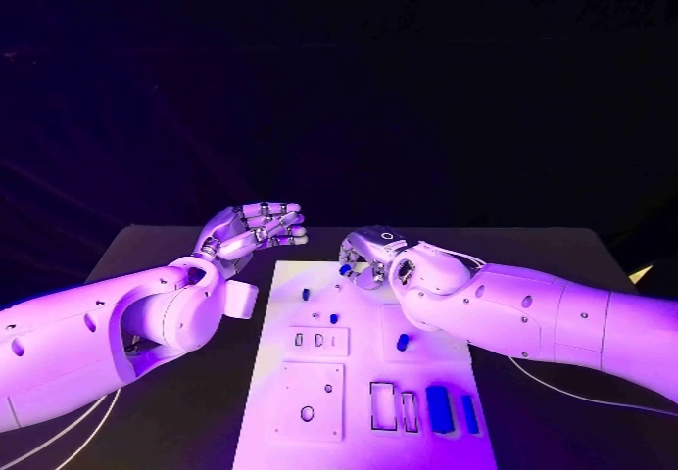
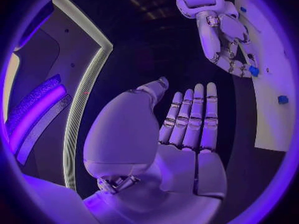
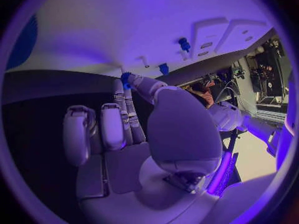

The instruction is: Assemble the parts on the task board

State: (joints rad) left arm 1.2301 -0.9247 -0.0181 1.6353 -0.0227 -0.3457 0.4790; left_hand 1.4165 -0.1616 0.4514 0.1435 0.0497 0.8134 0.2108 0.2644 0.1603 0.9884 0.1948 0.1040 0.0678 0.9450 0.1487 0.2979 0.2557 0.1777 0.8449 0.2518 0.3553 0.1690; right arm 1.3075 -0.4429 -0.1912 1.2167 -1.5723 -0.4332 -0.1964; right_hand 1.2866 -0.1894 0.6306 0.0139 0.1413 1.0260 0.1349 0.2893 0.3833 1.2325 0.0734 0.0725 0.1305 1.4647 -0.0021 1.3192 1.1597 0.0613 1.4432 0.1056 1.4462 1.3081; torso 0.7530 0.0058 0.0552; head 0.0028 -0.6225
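Observation:
The white task board (image 1: 362, 369) lies in the middle of the black table. My right hand (image 1: 373, 258) hovers over its far end and pinches a small blue part (image 1: 344, 267) at its fingertips; the same part (image 3: 126, 78) shows in the right wrist view and the left wrist view (image 2: 253, 71). More blue parts stand on the board: a peg (image 1: 307, 292) near the far left, another (image 1: 405, 341) mid-board, and a long piece (image 1: 438, 407) beside the empty slots at the near end. My left hand (image 1: 256, 231) hangs just beyond the board's far left corner, its fingers (image 2: 194, 115) straight and holding nothing.
The board carries raised plates with slots and holes, such as a square plate (image 1: 311, 400) at the near left and rectangular slots (image 1: 383, 405) beside it. Bare black tabletop (image 1: 565, 257) surrounds the board. Cables (image 1: 558, 384) trail under my right arm.

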